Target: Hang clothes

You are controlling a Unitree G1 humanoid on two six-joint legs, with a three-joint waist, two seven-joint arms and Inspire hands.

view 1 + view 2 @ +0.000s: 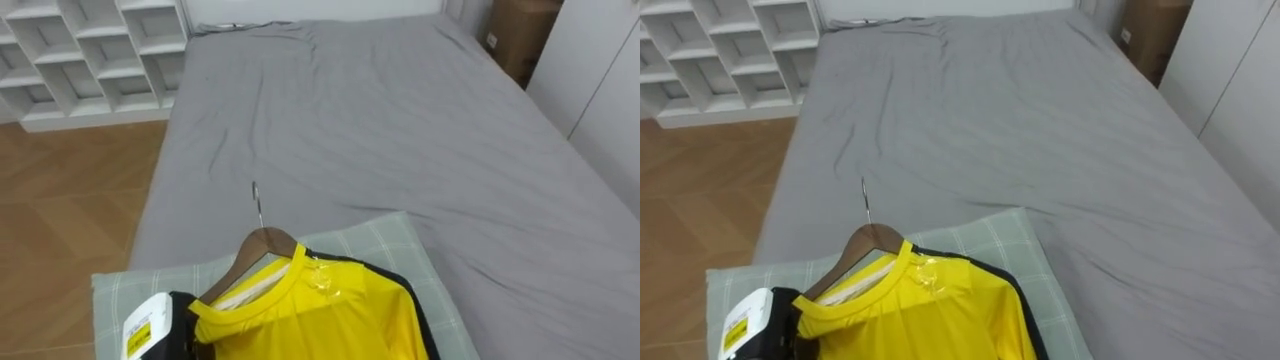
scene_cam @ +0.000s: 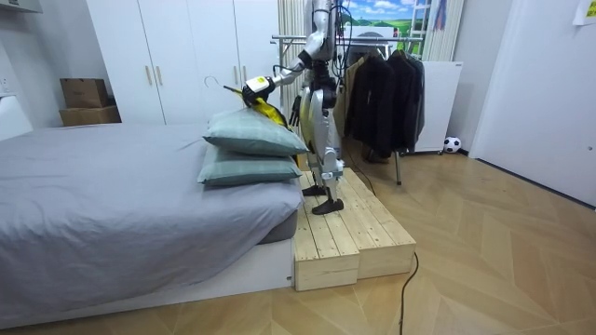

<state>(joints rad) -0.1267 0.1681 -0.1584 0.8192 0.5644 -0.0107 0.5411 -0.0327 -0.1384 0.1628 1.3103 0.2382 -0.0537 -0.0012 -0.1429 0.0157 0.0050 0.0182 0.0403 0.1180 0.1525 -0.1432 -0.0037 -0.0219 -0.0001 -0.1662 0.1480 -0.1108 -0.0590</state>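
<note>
A yellow shirt (image 1: 320, 320) with black trim hangs on a wooden hanger (image 1: 262, 245), whose metal hook (image 1: 257, 205) points toward the far end of the bed. My left hand (image 1: 180, 318) comes in from the lower left, its dark fingers curled round the hanger's left end and the shirt's shoulder. In the room view I stand on a wooden platform (image 2: 354, 233) at the foot of the bed, left arm stretched forward. There the left hand (image 2: 253, 89) holds the hanger and shirt (image 2: 270, 110) up above two stacked pillows (image 2: 251, 135).
A pale checked pillow (image 1: 390, 245) lies under the shirt, on a grey bed (image 1: 400, 120). A white cube shelf (image 1: 90, 50) stands far left, a cardboard box (image 1: 520, 35) far right. A clothes rack (image 2: 372, 37) with dark coats (image 2: 382, 93) stands behind me.
</note>
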